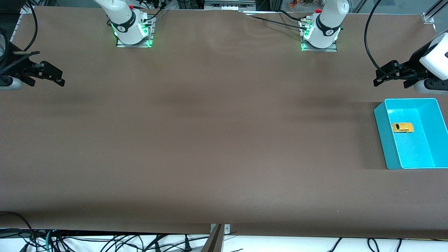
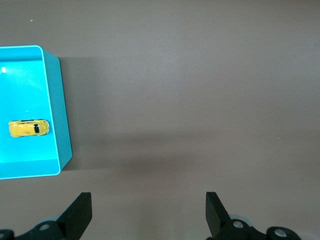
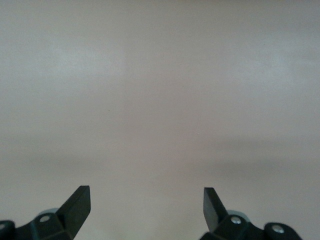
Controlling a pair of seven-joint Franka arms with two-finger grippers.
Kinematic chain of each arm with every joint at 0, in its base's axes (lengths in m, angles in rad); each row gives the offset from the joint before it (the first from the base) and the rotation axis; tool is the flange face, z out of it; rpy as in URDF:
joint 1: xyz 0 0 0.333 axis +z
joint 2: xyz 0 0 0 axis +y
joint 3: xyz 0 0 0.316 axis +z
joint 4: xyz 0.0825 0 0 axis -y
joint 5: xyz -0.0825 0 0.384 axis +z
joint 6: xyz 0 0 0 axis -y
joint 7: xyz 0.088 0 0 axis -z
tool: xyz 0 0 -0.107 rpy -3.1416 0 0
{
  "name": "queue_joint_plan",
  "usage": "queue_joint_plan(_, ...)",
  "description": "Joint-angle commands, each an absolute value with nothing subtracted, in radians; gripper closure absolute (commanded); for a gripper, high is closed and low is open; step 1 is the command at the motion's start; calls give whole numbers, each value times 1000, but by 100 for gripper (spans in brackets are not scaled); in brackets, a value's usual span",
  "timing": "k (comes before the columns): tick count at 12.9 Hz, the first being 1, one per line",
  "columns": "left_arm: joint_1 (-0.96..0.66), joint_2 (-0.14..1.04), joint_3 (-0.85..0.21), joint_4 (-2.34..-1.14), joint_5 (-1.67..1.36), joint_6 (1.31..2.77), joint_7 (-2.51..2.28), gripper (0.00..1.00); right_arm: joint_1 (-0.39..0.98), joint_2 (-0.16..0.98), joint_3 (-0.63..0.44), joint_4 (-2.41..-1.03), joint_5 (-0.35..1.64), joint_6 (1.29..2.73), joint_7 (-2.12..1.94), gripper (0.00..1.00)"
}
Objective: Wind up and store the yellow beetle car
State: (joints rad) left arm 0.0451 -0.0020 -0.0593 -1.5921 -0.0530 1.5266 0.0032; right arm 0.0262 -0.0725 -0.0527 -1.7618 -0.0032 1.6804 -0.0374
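Brown table [image 1: 210,140] is bare except for a turquoise bin [image 1: 381,136] at the left arm's end, where the yellow beetle car [image 1: 402,127] already lies. Left claw [image 1: 386,75] and right claw [image 1: 52,75] are held wide, empty. Storing is judged done; the bin should be left undisturbed.

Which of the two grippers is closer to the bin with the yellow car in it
The left gripper, open over the table beside the teal bin holding the yellow beetle car; the right gripper waits at the table's right-arm end.

Brown-covered table [image 1: 210,140], tangled black cables [image 1: 105,241] along its near edge
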Motion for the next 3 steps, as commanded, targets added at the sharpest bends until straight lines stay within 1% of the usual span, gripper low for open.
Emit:
queue_joint_plan(1,40,-3,-55,-1592,-72,1520,12,0,23,-66,-52,-1735,-6,1654,-31,0)
queue_joint_plan(3,41,-3,-55,-1592,-72,1520,12,0,25,-69,-52,-1736,-6,1654,-31,0)
